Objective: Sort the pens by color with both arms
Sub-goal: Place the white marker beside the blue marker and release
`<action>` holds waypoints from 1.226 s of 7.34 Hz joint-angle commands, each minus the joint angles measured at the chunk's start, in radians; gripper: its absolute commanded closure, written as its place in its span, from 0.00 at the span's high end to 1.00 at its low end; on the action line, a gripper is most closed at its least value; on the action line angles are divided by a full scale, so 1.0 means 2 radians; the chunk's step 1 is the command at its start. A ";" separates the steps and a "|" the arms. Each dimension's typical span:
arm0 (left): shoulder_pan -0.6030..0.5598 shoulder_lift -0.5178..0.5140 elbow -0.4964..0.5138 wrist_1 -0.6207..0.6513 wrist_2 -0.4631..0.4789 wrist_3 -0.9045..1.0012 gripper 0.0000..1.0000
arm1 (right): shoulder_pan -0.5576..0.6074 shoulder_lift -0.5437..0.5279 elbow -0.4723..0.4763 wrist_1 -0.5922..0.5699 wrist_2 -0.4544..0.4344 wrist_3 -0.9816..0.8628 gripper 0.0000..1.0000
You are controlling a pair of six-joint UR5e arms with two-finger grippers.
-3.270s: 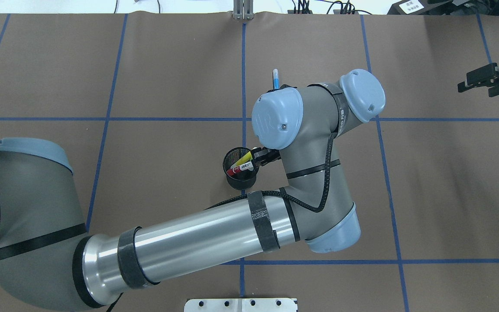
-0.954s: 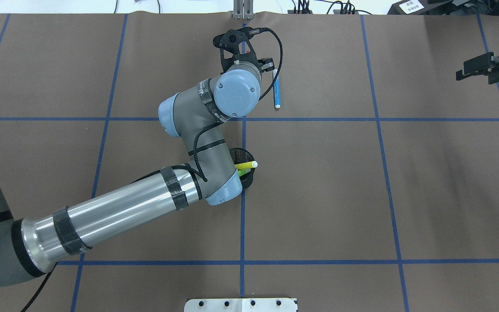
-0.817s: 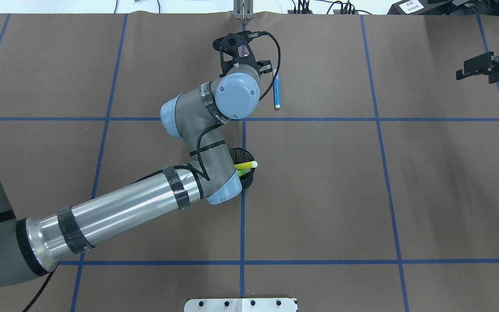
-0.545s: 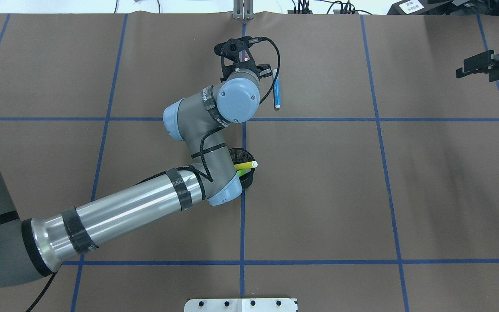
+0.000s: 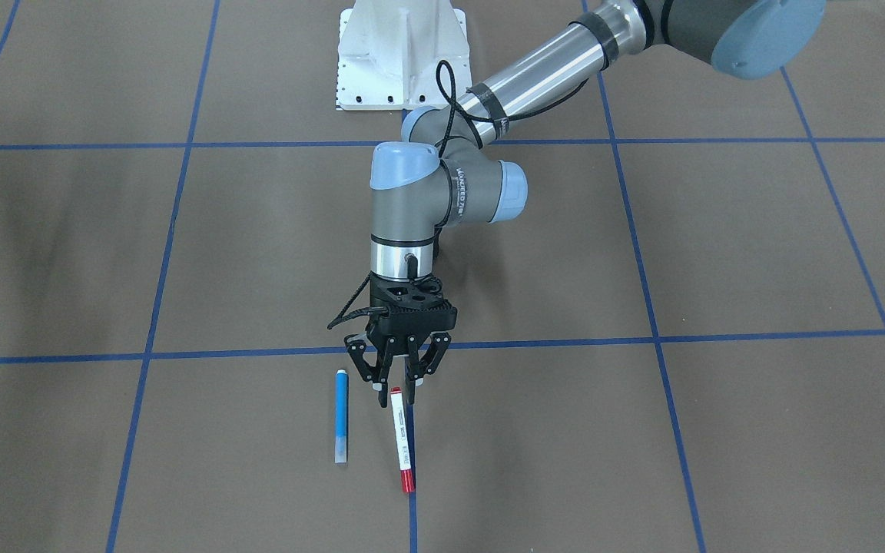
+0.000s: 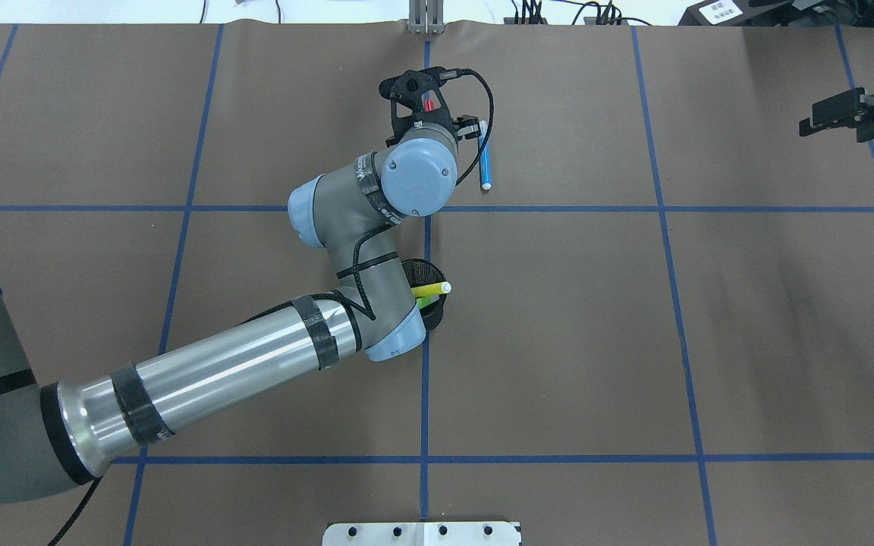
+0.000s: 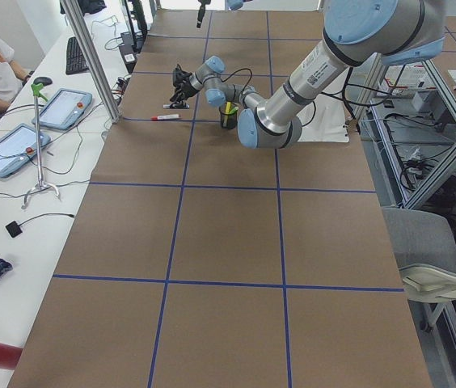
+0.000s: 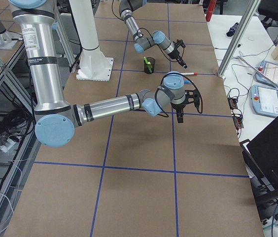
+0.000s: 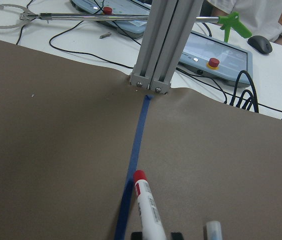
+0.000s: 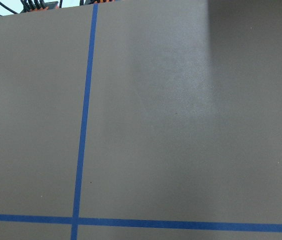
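The red pen (image 5: 402, 442) lay under the left gripper (image 5: 394, 386)
Its jaws stood apart; blue pen (image 5: 342, 415) lay just beside; right gripper (image 6: 831, 120) hung well apart, wide open.

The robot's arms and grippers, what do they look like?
The left arm and the right arm have grey joints with light blue caps, silver tubes with black bands, and black cables near the wrists. Some bands carry white lettering. The left gripper and right gripper are black, with skeletal linked fingers.
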 commanded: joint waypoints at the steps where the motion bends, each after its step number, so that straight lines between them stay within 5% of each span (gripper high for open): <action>1: 0.002 -0.003 -0.006 0.003 -0.001 0.017 1.00 | 0.000 0.002 0.000 0.000 0.000 0.000 0.99; 5: -0.027 0.010 -0.113 0.119 -0.093 0.063 1.00 | -0.006 0.030 0.000 -0.001 -0.006 0.015 0.99; 7: -0.055 0.101 -0.207 0.120 -0.142 0.111 1.00 | -0.042 0.061 0.015 0.000 -0.041 0.118 0.99; 9: -0.104 0.203 -0.306 0.126 -0.221 0.182 1.00 | -0.128 0.084 0.060 -0.004 -0.124 0.233 0.99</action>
